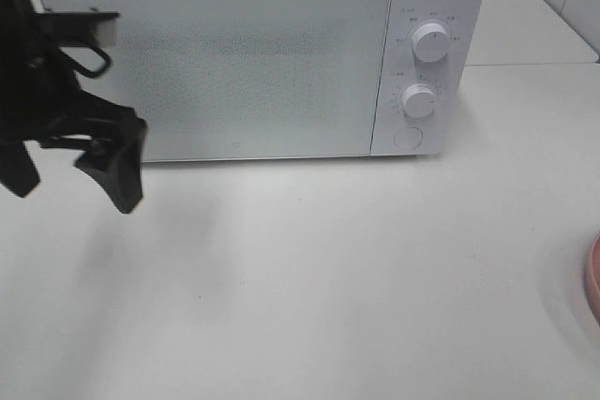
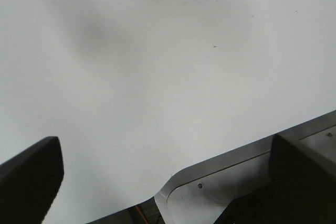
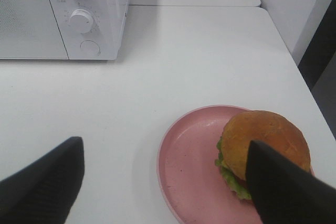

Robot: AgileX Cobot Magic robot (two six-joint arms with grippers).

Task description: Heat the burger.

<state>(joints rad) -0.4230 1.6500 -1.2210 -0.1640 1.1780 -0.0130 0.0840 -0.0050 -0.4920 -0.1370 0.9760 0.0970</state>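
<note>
Between our right gripper (image 3: 165,179)'s spread jaws we see the burger (image 3: 260,148) on its pink plate (image 3: 191,174), close by one jaw and not gripped. Our left gripper (image 1: 80,170) hangs with jaws wide and empty above the white surface (image 1: 328,278), before the shut microwave (image 1: 253,63).

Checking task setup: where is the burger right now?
The burger sits on the pink plate on the table's right side, in front-right of the microwave, seen in the right wrist view.
</note>
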